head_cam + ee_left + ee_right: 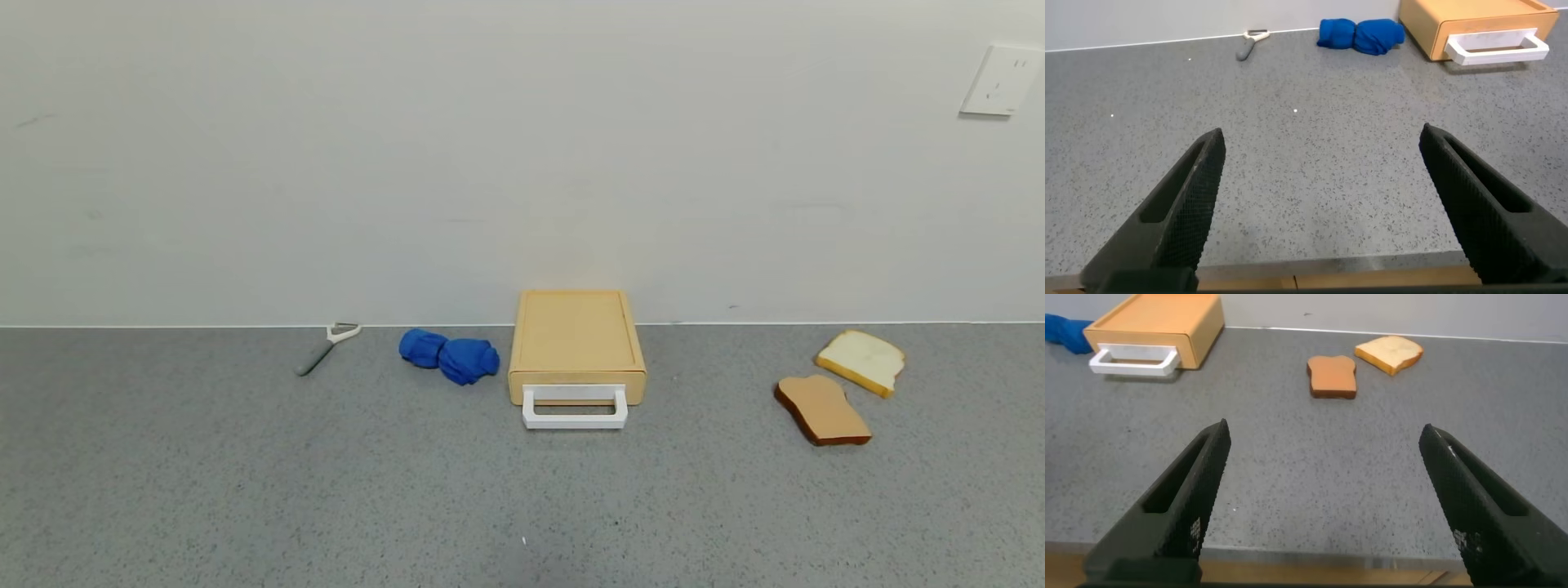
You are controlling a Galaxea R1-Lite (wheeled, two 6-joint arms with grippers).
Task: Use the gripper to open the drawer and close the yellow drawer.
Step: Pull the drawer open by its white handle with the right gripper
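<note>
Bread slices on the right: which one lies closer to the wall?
The pale white slice with the yellow crust. It sits nearer the wall; the brown toast slice lies in front of it, toward the robot and slightly closer to the drawer.

drawer (576,345) | pale yellow, white handle (575,408) | shut | against wall
</note>
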